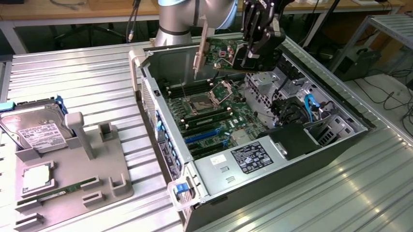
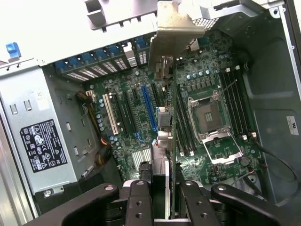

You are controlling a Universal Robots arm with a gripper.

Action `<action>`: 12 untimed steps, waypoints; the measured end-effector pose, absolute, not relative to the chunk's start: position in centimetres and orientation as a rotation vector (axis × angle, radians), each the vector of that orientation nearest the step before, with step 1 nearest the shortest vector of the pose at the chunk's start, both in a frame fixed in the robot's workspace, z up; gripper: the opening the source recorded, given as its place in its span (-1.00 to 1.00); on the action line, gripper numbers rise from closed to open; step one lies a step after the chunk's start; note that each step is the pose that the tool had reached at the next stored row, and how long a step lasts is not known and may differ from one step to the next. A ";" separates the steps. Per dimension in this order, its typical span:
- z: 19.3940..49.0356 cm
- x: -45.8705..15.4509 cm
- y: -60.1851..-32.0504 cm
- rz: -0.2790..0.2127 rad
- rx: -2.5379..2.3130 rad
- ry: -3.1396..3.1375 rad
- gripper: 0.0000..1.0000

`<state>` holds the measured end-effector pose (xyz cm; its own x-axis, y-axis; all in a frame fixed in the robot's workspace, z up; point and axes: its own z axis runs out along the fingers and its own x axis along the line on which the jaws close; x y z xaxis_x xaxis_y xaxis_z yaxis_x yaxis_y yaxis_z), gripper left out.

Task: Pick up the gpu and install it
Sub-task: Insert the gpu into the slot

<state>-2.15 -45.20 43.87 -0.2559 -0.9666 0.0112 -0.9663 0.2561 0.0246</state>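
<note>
On the exterior view's left, a hard drive (image 1: 34, 130) and a memory stick (image 1: 61, 190) are sitting on a grey holder (image 1: 113, 169). Further right, an open computer case (image 1: 290, 193) is lying on its side. Above its motherboard (image 1: 219, 123), the gripper (image 1: 250, 58) is clamping the gpu (image 1: 223, 52), which is hanging on edge with its bracket (image 1: 201, 46) towards the left.
</note>
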 end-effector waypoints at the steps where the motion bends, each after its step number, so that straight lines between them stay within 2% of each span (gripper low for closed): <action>1: 43.9 -2.2 -45.2 -0.020 1.912 -2.463 -0.44; 12: 43.9 -2.2 -45.2 -0.018 2.022 -2.372 -0.44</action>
<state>-2.15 -45.21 43.87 -0.1585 -0.9873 0.0112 -0.9870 0.1587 0.0246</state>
